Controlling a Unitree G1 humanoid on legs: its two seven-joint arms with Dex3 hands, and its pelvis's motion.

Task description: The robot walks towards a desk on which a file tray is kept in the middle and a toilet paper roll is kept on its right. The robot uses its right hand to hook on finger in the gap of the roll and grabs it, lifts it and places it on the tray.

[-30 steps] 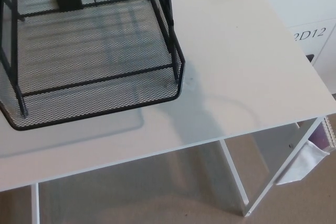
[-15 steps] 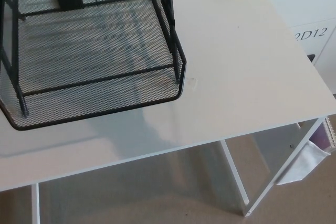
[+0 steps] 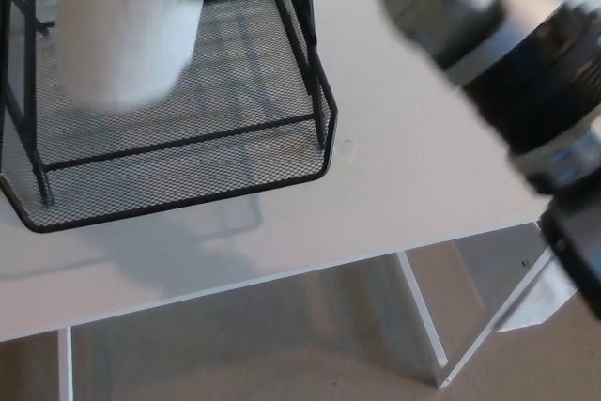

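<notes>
Since half a second ago my right arm (image 3: 526, 91) has swung into the picture from the right, where only bare desk was showing, and a white toilet paper roll (image 3: 122, 21) has come in above the tray. Nearest to me, the floor is showing under the desk's front edge, with the white desk legs (image 3: 423, 316) standing on it. Above that the white desk (image 3: 413, 166) is lying bare along its front and right side, with a soft shadow spreading across it near the tray's front corner. My forearm is crossing over the desk's right half, blurred, its black and grey segments running diagonally up toward the top middle of the view. The black mesh file tray (image 3: 188, 176) is sitting on the left and middle of the desk, its front rim curving close to the desk's front edge. The roll is hanging blurred over the tray's back left part, looking raised above the mesh floor rather than resting on it. My right hand is reaching the top edge just beside the roll, mostly cut off and smeared, so I cannot tell how its fingers are set or whether they are hooking the roll. My left hand is not showing.
</notes>
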